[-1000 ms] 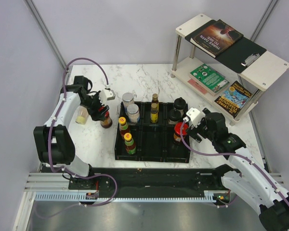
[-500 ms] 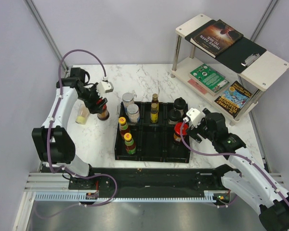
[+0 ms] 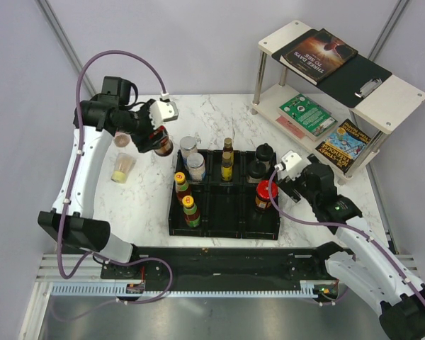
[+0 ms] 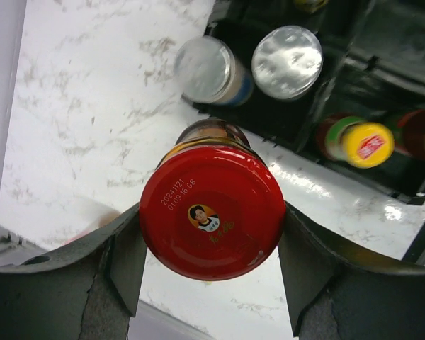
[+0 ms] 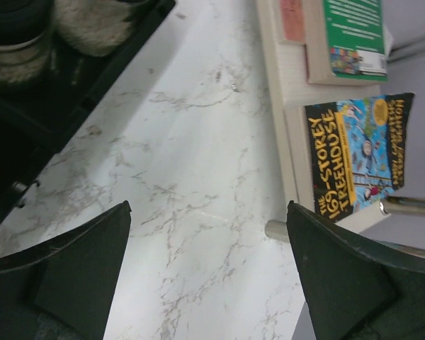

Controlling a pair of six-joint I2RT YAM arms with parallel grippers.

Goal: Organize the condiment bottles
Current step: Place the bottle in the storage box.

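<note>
**Left hand (image 3: 158,138) clamped on the red-lidded glass jar (image 4: 212,212), aloft at ten o'clock of the black compartmented tray (image 3: 223,232).**
Carry it high over the silver-lidded jars (image 3: 195,164), then lower it upright into a free cell, seemingly at six o'clock. The right hand (image 3: 287,180), fingers apart and empty, sits clear at three o'clock.

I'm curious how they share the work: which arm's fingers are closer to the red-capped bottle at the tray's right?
Right. The right fingers, open, sit just right of the red-capped bottle, not touching. The left fingers are far off past the tray's back-left corner, gripping a red-lidded jar.
</note>
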